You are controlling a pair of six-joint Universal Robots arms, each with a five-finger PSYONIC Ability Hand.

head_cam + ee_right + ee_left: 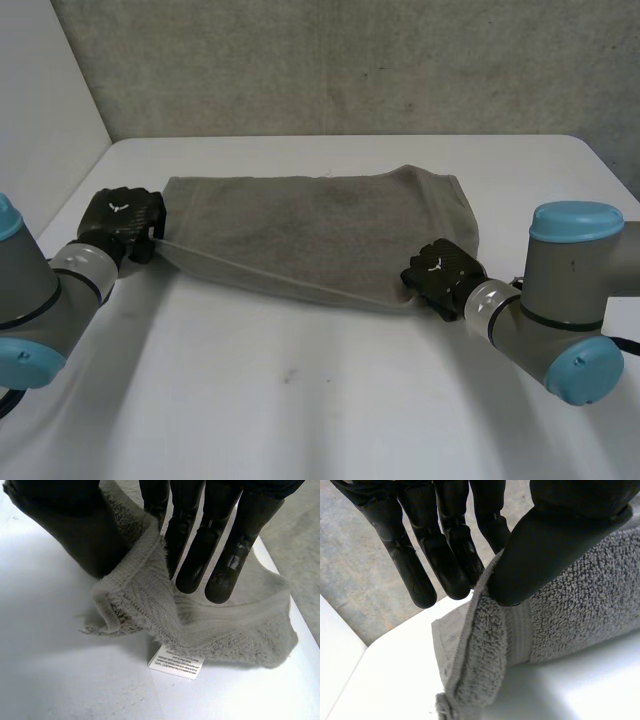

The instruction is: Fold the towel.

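Note:
A grey towel (pixel 320 225) lies lengthwise across the white table (pixel 300 400), its near edge lifted into a taut line between my two hands. My left hand (pixel 122 218) is at the towel's left near corner. In the left wrist view the thumb (pixel 545 550) presses the towel's edge (pixel 490 630) against the fingers (pixel 445 555). My right hand (pixel 440 275) is at the right near corner. There the towel (pixel 150 605) rises between the thumb (pixel 75 530) and the fingers (pixel 200 555). A white care label (pixel 176 662) hangs under that corner.
A rough grey wall (pixel 350 60) stands behind the table's far edge. Bare table surface lies in front of the towel, between my two arms.

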